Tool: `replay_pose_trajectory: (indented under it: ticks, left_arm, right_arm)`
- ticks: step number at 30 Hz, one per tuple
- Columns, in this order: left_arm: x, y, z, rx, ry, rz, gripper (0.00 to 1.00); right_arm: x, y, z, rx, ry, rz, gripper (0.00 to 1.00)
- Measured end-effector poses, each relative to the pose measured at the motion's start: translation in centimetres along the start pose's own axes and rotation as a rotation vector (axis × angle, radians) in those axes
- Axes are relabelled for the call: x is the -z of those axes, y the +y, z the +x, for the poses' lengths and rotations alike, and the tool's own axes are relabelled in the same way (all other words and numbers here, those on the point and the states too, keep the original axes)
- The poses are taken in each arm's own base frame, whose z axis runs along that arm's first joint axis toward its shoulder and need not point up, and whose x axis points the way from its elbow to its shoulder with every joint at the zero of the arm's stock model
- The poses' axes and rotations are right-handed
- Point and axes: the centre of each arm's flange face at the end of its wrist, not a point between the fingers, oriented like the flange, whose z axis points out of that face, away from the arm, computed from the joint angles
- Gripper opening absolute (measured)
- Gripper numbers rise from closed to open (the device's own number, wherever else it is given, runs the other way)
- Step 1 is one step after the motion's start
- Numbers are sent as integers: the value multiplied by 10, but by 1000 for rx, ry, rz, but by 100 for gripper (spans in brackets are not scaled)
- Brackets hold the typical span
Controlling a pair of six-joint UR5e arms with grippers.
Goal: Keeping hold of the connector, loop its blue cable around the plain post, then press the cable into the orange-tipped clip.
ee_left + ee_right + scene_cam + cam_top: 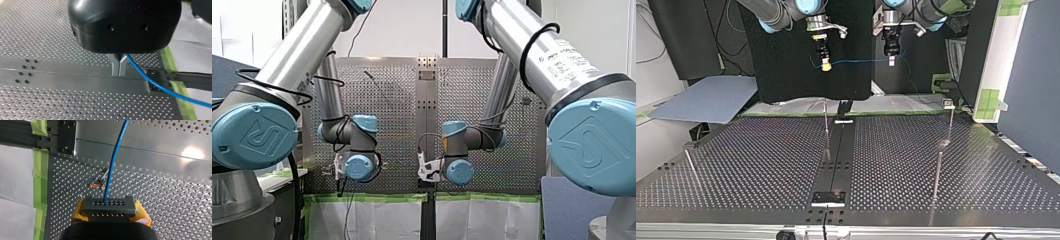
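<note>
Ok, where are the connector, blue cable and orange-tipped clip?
connector (109, 208): right wrist view, holed face.
blue cable (113, 162): right wrist view, mid-run.
orange-tipped clip (99, 181): right wrist view, dark middle.

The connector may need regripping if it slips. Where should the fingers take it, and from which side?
Clamp the connector by its two short ends, as the yellow pads do now, coming from behind the holed face. Those ends look parallel, and the blue cable leaves that face, so it stays free.
</note>
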Motion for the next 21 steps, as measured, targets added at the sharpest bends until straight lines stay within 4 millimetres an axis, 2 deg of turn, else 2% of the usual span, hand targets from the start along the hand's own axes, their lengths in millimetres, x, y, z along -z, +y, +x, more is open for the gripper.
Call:
replay_pose_trajectory:
  ticks: [6, 14, 21]
  left_arm:
    - [1, 4, 2, -18, 14, -1, 0]
    - [-3, 11, -19, -77, 25, 3, 0]
    - [-2, 11, -23, -86, 32, 3, 0]
  right_arm:
    - [0, 0, -1, 0, -1, 0, 0]
    - [0, 0, -1, 0, -1, 0, 0]
    - [0, 0, -1, 0, -1, 0, 0]
